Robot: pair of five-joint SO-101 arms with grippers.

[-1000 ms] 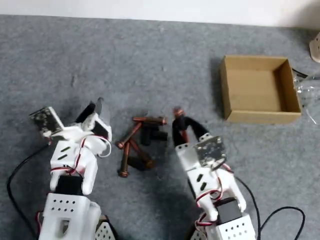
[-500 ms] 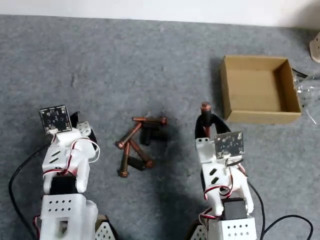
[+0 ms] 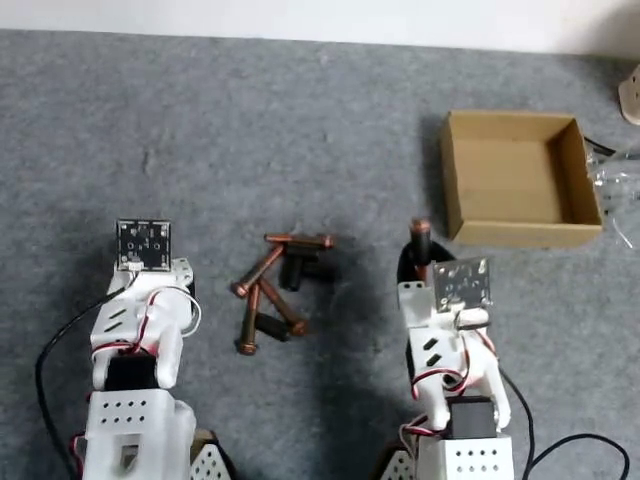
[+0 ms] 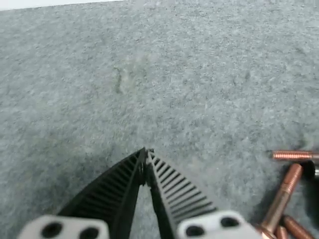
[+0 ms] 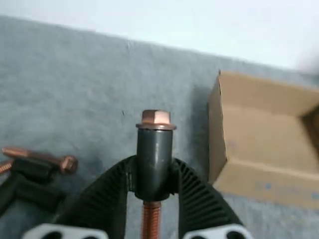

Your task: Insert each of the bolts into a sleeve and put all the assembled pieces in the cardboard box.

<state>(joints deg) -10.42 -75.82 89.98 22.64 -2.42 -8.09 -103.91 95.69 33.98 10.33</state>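
My right gripper (image 5: pixel 154 181) is shut on an assembled piece (image 5: pixel 155 154): a copper bolt inside a black sleeve, hex head up. In the high view that piece (image 3: pixel 420 240) sits just left of the cardboard box (image 3: pixel 515 180), which is open and empty. The box (image 5: pixel 264 134) shows close by in the right wrist view. A pile of copper bolts (image 3: pixel 262 290) and black sleeves (image 3: pixel 300 268) lies mid-table between the arms. My left gripper (image 4: pixel 146 167) is shut on nothing above bare carpet, left of the pile; some bolts (image 4: pixel 284 194) show in its wrist view.
Grey carpet (image 3: pixel 300 120) covers the table. Clear plastic items and cables (image 3: pixel 615 170) lie right of the box at the table's edge. A white wall runs along the far side.
My right gripper carried the assembled piece rightward, toward the box. The left arm swung back from the pile and its gripper closed.
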